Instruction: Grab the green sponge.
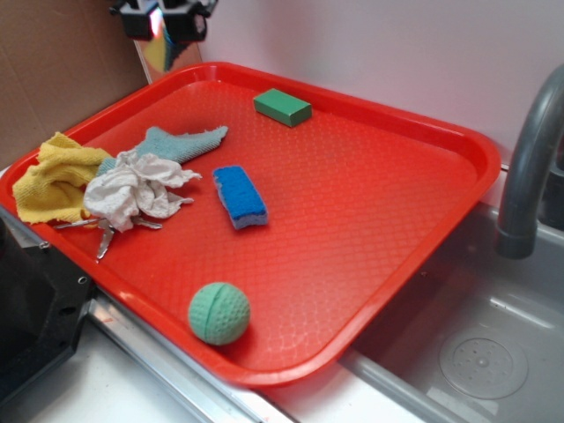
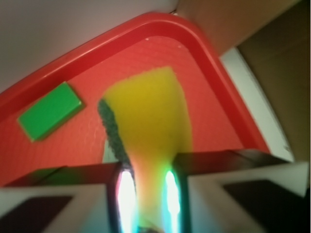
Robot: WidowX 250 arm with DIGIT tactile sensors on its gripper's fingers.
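The green sponge [image 2: 148, 116], yellow foam with a dark green scouring layer along its left face, hangs squeezed between my fingers in the wrist view, above the far corner of the red tray [image 2: 204, 53]. My gripper [image 2: 146, 191] is shut on its narrow end. In the exterior view the gripper [image 1: 165, 26] is high at the top left, above the tray's back corner, and the green sponge [image 1: 160, 53] shows as a sliver of yellow below it.
On the red tray [image 1: 458, 150] lie a flat green block [image 1: 283, 107], a blue sponge [image 1: 240, 196], a green dimpled ball [image 1: 218, 313], and yellow, white and teal rags [image 1: 132, 181]. A sink with a grey faucet [image 1: 529, 159] is at right. Cardboard stands at the back left.
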